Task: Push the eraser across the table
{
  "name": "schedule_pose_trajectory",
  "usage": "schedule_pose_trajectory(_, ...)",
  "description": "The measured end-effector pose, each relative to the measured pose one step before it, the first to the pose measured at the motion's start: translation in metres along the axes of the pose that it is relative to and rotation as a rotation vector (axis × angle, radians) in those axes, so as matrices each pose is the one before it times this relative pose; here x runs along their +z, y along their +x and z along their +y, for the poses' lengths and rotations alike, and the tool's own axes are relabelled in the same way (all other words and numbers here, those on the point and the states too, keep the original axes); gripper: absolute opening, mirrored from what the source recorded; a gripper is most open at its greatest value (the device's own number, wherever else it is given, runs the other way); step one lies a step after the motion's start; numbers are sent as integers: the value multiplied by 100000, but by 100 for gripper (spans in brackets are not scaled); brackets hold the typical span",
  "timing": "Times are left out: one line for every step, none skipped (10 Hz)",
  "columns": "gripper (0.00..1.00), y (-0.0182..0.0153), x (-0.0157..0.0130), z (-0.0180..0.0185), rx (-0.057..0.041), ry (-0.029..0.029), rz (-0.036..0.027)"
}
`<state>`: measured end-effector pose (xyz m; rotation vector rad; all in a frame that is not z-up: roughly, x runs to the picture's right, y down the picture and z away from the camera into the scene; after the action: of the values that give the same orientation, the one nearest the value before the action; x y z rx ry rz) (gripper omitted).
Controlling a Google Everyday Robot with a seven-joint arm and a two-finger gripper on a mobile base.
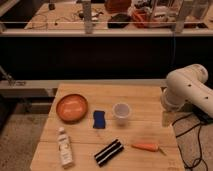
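Observation:
The eraser (109, 152) is a black block with pale stripes. It lies at an angle near the front edge of the wooden table (145, 102). The white arm (187, 90) hangs over the table's right edge. My gripper (168, 119) points down below the arm, by the right edge. It is well to the right of the eraser and farther back, and touches nothing that I can see.
An orange bowl (71, 107) sits at the left. A blue sponge (99, 119) and a clear cup (121, 113) are in the middle. A white bottle (64, 146) lies front left. A carrot (146, 147) lies right of the eraser. A cluttered bench stands behind.

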<state>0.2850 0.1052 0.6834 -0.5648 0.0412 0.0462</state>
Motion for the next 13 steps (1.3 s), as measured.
schedule_pose_trajectory(80, 1, 10, 1, 1, -12, -3)
schedule_pose_trajectory(80, -2, 3, 2, -3, -5, -7)
schedule_pose_trajectory(80, -2, -1, 0, -1, -2, 1)
schedule_pose_trajectory(80, -1, 4, 0, -2, -1, -2)
schedule_pose_trajectory(80, -1, 1, 2, -8, 0, 5)
schedule_pose_trajectory(80, -134, 77, 157, -345, -245, -4)
schedule_pose_trajectory(80, -404, 114, 403, -1015, -465, 34)
schedule_pose_trajectory(80, -930, 166, 735, -1160, -808, -199)
schedule_pose_trajectory(80, -1255, 150, 679, -1046, -689, -266)
schedule_pose_trajectory(80, -1187, 219, 394, -1681, -659, -300)
schedule_pose_trajectory(80, -284, 257, 450, -882, -457, -204)
schedule_pose_trajectory(80, -101, 246, 658, -1090, -460, -228)
schedule_pose_trajectory(80, -161, 346, 502, -595, -538, -579)
